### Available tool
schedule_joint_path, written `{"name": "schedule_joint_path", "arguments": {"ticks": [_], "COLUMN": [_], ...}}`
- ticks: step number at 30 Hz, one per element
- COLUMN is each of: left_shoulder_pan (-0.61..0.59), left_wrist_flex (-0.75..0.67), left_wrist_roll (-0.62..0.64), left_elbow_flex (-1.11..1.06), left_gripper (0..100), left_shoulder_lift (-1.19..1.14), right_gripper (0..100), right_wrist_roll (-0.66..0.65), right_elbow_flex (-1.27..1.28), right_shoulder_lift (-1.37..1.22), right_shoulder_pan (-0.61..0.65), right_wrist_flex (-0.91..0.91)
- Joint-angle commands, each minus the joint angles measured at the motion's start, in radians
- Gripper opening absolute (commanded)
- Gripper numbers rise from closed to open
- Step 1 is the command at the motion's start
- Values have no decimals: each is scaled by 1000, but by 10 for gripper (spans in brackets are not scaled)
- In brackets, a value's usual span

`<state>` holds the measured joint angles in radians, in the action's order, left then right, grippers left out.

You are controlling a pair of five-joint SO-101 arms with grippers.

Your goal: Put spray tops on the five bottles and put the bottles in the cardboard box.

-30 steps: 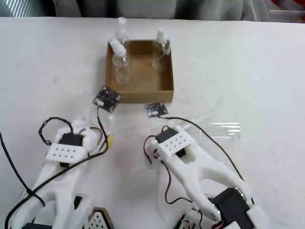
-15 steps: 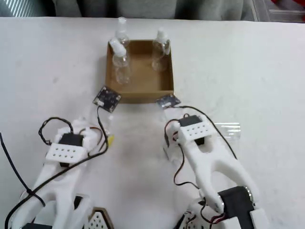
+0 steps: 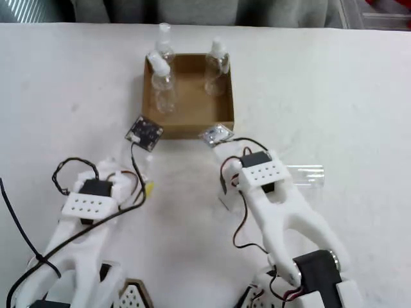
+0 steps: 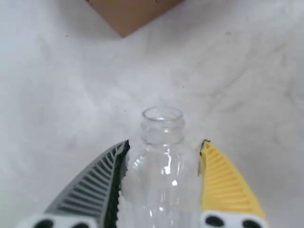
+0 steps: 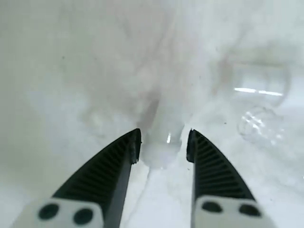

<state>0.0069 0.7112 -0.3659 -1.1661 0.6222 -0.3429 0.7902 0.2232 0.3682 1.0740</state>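
1. my left gripper [image 4: 165, 143] holds a bare bottle [image 4: 162, 175]. its fingers [image 4: 95, 190], one grey and one yellow, press on the two sides of the bottle just under the neck.
2. the bare bottle is clear, and its mouth has no top on it. it is over the white table [image 4: 57, 95], near a corner of the cardboard box [image 4: 130, 12] but not touching it.
3. in the high view my left arm [image 3: 87, 205] is at the near left of the table, in front of the box's left front corner.
4. my right gripper [image 5: 163, 135] is narrow. its two black fingers sit close on each side of a small white thing. it is blurry, but it looks like a spray top [image 5: 161, 147], and the gripper seems to be holding it.
5. in the high view my right arm [image 3: 266, 176] is just in front of the box's right front corner.
6. a lying bottle [image 3: 305, 174] rests on its side on the table, just to the right of my right arm. it is clear. i cannot tell if it has a top.
7. two bottles stand up inside the box with white spray tops on. the left bottle [image 3: 162, 86] is by the left wall. the right bottle [image 3: 216, 67] is in the far right corner.
8. the last bottle [image 3: 165, 38] also has a white top. it is at the box's far left corner. i cannot tell if it is inside the box or just behind it.
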Motion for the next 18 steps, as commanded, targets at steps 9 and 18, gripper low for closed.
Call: {"name": "schedule_joint_path", "arguments": {"ticks": [9, 18], "left_shoulder_pan": [7, 8], "left_wrist_flex": [-18, -18], "left_wrist_roll": [-11, -11], "left_elbow_flex": [-3, -3], "left_gripper": [109, 109], "left_shoulder_lift": [21, 21], "right_gripper": [149, 149], "right_wrist_roll": [2, 6], "right_elbow_flex": [-23, 44], "right_shoulder_lift": [71, 94], "right_shoulder_pan": [4, -8], "right_wrist_flex": [94, -25]}}
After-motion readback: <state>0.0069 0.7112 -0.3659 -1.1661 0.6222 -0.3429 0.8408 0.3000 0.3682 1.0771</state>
